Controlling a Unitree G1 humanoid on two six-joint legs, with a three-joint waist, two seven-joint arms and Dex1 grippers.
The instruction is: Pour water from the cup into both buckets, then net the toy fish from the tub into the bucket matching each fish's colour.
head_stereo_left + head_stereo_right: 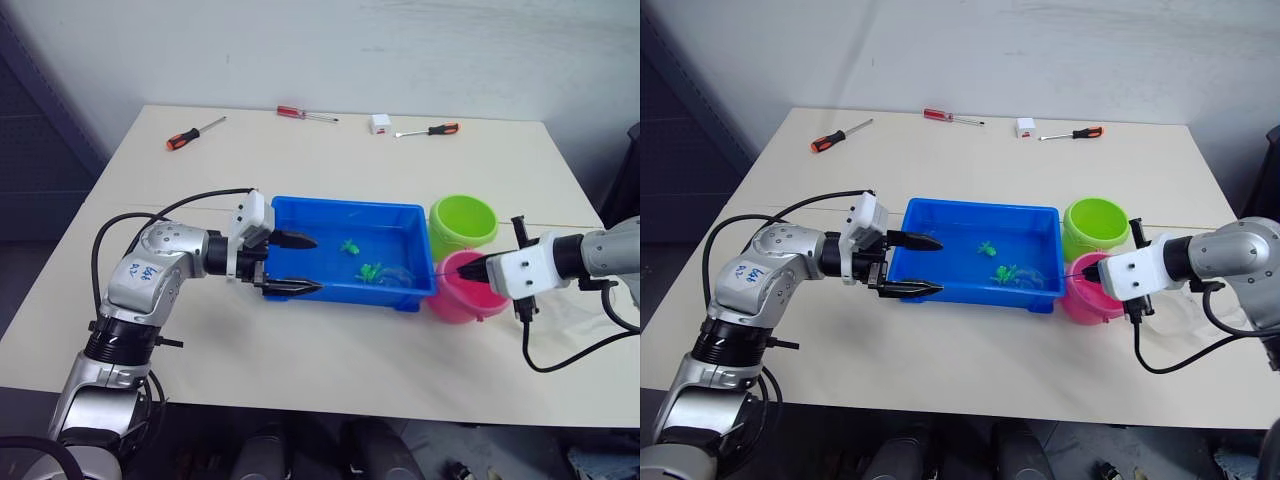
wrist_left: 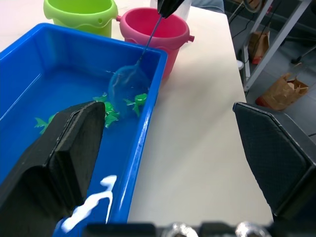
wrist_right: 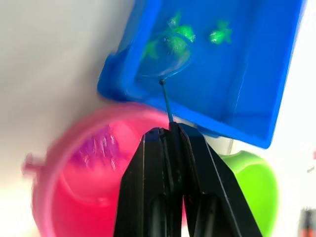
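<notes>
The blue tub [image 1: 300, 212] sits mid-table with water and green toy fish [image 1: 349, 246] [image 1: 370, 270] in it. My left gripper [image 1: 298, 264] is open at the tub's left end, one finger [image 2: 64, 153] over the water and the other outside the near wall. My right gripper [image 1: 470, 268] hovers over the pink bucket [image 1: 455, 305], shut on the net's thin handle. The net hoop [image 2: 127, 84] lies in the water at the tub's right end, beside two green fish [image 2: 140, 100]. Pinkish fish [image 3: 98, 145] lie in the pink bucket. The green bucket [image 1: 450, 240] stands just behind it. The clear cup [image 1: 1175, 312] is mostly hidden under my right forearm.
Three screwdrivers [image 1: 195, 133] [image 1: 306, 114] [image 1: 428, 130] and a small white box [image 1: 380, 123] lie along the table's far side. The table's right edge runs close behind my right arm, with a table leg and paper bag [image 2: 284, 91] beyond the near edge.
</notes>
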